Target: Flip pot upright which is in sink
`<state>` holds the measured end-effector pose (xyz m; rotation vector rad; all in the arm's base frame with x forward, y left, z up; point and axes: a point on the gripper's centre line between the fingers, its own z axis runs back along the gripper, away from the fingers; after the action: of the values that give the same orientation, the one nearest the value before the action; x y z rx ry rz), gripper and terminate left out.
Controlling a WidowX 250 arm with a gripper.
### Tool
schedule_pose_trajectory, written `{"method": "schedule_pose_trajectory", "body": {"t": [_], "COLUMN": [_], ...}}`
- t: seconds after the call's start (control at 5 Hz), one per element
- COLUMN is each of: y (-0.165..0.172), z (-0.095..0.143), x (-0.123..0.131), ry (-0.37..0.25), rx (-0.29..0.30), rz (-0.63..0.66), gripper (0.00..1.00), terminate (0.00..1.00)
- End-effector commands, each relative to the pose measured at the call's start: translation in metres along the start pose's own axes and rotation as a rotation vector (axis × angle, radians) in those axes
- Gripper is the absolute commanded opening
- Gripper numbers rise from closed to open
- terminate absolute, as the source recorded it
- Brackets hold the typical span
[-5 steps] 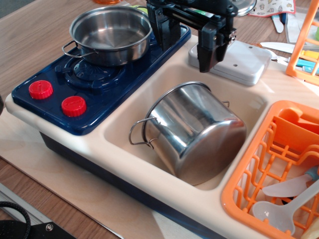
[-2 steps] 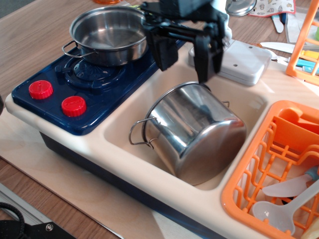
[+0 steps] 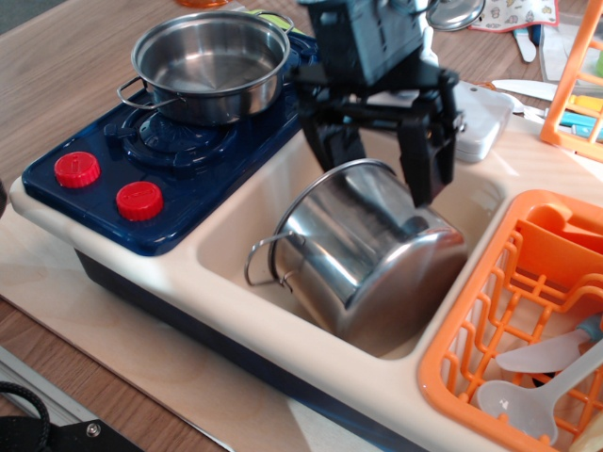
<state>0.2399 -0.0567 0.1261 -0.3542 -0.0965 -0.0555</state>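
The shiny steel pot [image 3: 363,259] lies tipped over in the cream sink [image 3: 229,237]. Its flat bottom faces the front right, and one wire handle sticks out on the left. My black gripper [image 3: 386,179] is open, low over the pot's upper back side. One finger [image 3: 341,141] is at the pot's upper left edge. The other finger [image 3: 424,169] hangs over its upper right side. I cannot tell whether the fingers touch the pot.
A wider, shallower steel pan [image 3: 209,61] sits on the blue stove [image 3: 141,165] with red knobs, left of the sink. An orange dish rack [image 3: 528,301] with white spoons [image 3: 537,377] borders the sink on the right. A grey-white block [image 3: 482,111] sits behind the sink.
My gripper has come down and forward from above the sink's back rim to straddle the top of the pot, still open. The pot has barely moved.
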Motion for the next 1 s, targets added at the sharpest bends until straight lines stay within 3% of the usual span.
{"method": "schedule_pose_trajectory", "body": {"t": [0.0, 0.2, 0.4, 0.8], "y": [-0.010, -0.024, -0.034, -0.038], "z": [-0.003, -0.011, -0.011, -0.008], "x": [-0.001, -0.004, -0.005, 0.000], "ry": [-0.083, -0.104, -0.104, -0.335], "rx": [-0.075, -0.085, -0.078, 0.362], "rz": [0.035, 0.111, 0.142, -0.212], "gripper": [1.00, 0.00, 0.00, 0.00], "terminate": [0.00, 0.00, 0.00, 0.00]}}
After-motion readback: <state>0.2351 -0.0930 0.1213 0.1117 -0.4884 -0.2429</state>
